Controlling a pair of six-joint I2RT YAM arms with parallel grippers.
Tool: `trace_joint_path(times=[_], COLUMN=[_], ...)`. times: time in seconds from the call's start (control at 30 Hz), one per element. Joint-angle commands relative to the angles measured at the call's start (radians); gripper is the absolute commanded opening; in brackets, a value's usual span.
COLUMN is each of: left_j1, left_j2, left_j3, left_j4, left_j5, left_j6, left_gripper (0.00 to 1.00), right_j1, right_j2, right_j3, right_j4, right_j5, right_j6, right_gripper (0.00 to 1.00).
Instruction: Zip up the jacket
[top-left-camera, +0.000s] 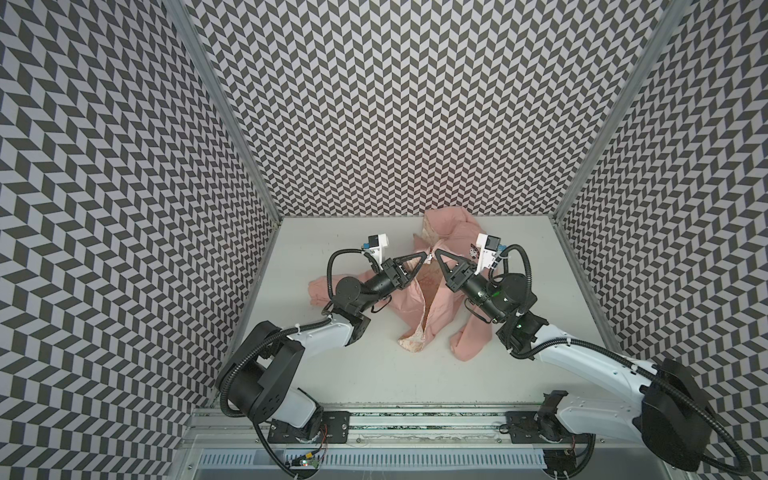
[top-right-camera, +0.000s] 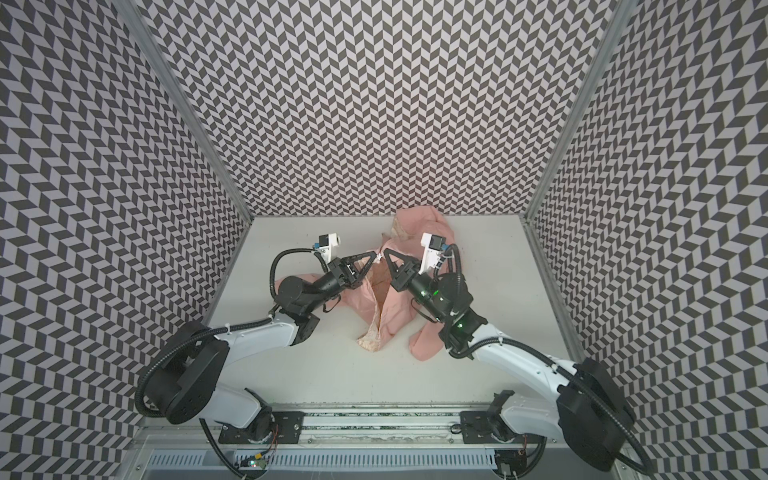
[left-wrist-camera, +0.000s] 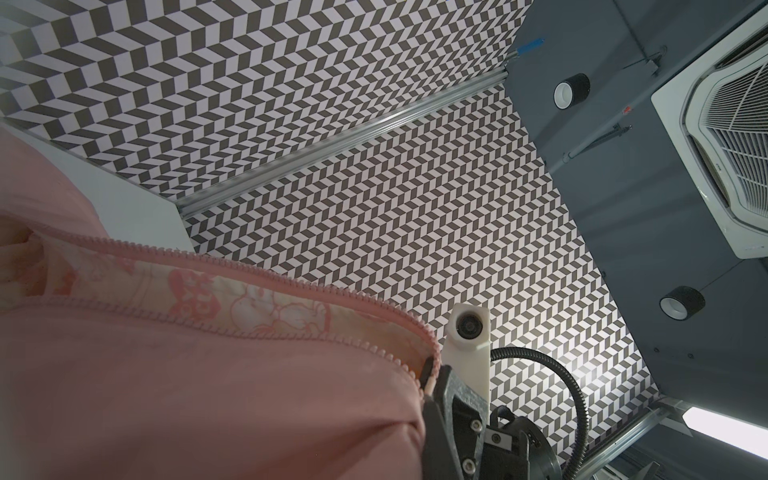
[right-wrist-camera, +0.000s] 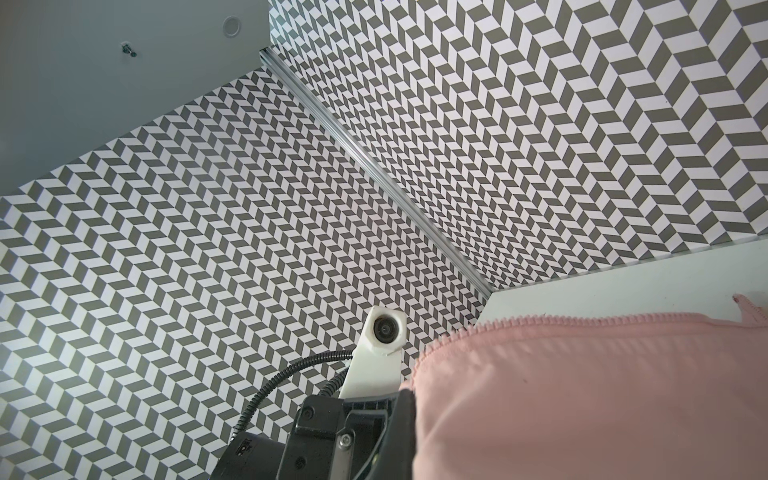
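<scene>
Jacket (top-left-camera: 442, 309), long axis near-to-far, open front facing up

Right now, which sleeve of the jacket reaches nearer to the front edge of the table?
The right-side sleeve of the jacket: it trails toward the front edge of the table, while the left-side sleeve lies bunched farther back.

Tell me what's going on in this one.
Two robot arms are working on a salmon-pink child's jacket lying crumpled on the white table. The left fingers and right fingers are each shut on a front edge at the opening's far end, tips almost meeting. The zipper is not yet closed: the front gapes, showing cream printed lining.
</scene>
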Motion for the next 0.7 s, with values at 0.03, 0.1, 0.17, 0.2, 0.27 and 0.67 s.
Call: trace_joint_path(times=[0.03,0.1,0.17,0.2,0.27,0.67], left_j1=[-0.002,-0.002,-0.002,-0.002,0.000,0.008], left_j2=[0.002,0.002,0.002,0.002,0.004,0.011], left_j3=[0.034,0.039,0.040,0.042,0.043,0.051], left_j4=[0.058,0.059,0.059,0.059,0.059,0.079], left_j5=[0.023,0.025,0.027,0.027,0.027,0.028], left_j6=[-0.013,-0.015,-0.016,-0.016,-0.018,-0.042], left_gripper=[0.00,0.00,0.00,0.00,0.00,0.00], right_j1=[0.010,0.010,0.010,0.010,0.011,0.010], right_j2=[-0.017,-0.017,-0.019,-0.021,-0.027,-0.028], right_j3=[0.004,-0.002,-0.010,-0.012,-0.017,-0.028], right_j4=[0.065,0.065,0.065,0.065,0.061,0.065], right_j5=[-0.028,-0.027,-0.025,-0.024,-0.025,-0.068], right_j6=[0.002,0.003,0.004,0.004,0.004,0.009], right_gripper=[0.00,0.00,0.00,0.00,0.00,0.00])
